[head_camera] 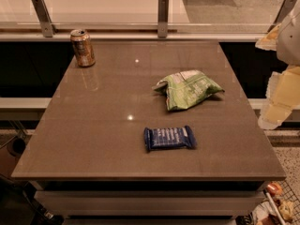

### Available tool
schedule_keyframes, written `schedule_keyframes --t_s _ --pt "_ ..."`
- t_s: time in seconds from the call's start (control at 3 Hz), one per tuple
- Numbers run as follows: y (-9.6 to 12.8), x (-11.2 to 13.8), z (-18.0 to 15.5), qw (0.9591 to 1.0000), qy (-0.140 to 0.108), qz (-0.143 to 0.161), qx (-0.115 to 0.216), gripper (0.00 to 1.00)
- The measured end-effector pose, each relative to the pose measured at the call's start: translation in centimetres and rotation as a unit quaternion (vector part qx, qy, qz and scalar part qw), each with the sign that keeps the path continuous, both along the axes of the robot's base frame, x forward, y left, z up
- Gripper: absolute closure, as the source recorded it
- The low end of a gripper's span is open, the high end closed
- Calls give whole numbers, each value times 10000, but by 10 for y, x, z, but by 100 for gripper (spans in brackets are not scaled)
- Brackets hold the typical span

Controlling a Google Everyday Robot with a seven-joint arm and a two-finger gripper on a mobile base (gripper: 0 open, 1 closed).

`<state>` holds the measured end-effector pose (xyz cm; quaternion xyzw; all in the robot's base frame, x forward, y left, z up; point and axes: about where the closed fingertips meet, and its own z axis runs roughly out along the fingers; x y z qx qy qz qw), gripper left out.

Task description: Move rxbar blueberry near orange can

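The rxbar blueberry [169,138] is a flat dark-blue wrapper with white lettering, lying on the brown table [93,125] near its front middle. The orange can [82,48] stands upright at the table's far left corner, far from the bar. My gripper [276,97] is at the right edge of the view, pale and yellowish, raised beside the table's right side, well to the right of the bar and not touching anything.
A crumpled green-and-white chip bag [188,88] lies right of the table's middle, behind the bar. A glass rail with metal posts [162,16] runs along the far edge. Small items sit in a wire basket at the bottom right [276,205].
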<state>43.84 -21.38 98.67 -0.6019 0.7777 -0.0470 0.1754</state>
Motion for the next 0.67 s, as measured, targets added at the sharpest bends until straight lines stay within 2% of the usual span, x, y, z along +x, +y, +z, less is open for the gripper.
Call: schedule_keyframes --t_s 0.33,0.67 --pt "0 0 0 10000 -1 0 0 0" --pt "2 1 -2 9999 -28 24 160 0"
